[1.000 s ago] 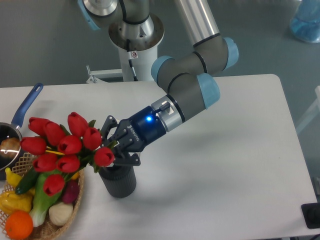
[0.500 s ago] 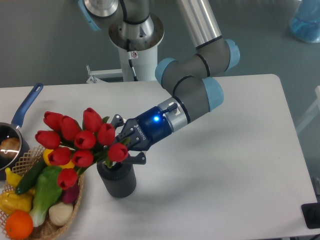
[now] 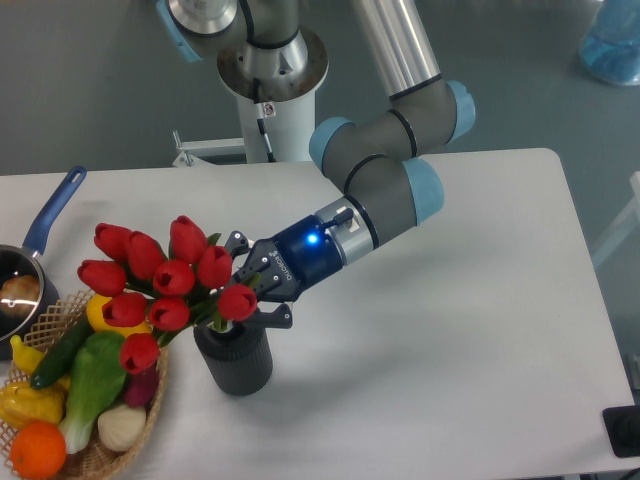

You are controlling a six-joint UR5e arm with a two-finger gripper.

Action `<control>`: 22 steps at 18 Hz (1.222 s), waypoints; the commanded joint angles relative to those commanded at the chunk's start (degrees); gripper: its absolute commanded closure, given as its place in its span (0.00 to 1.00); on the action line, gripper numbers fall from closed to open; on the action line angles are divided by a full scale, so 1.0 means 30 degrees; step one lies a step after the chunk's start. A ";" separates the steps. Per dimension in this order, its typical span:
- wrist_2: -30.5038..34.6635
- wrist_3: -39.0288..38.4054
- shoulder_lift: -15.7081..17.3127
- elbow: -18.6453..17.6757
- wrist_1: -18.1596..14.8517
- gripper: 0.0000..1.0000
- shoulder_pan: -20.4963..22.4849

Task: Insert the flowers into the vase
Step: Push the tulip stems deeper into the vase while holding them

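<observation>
The flowers (image 3: pixel 165 282), a bunch of red tulips with green stems, lean to the left above the vase (image 3: pixel 235 358), a dark grey ribbed cylinder standing on the white table. Their stems run down toward the vase's mouth, and the lower ends are hidden behind the buds and the fingers. My gripper (image 3: pixel 247 292) comes in from the right, just above the vase's rim, shut on the stems. The buds spread wider than the vase and overhang the basket.
A wicker basket (image 3: pixel 100 452) with vegetables and fruit sits at the front left, close to the vase. A blue-handled saucepan (image 3: pixel 35 255) lies at the left edge. The arm's base (image 3: pixel 270 70) stands behind the table.
The bunch has shifted a little to the right over the last second, staying above the vase. Since half a second ago it has barely moved.
</observation>
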 joint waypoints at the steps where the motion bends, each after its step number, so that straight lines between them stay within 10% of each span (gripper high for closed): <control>1: 0.0000 0.0088 0.0000 -0.0001 0.0000 0.90 0.0000; 22: -0.0379 0.1904 -0.0586 -0.0762 0.0000 0.90 0.0235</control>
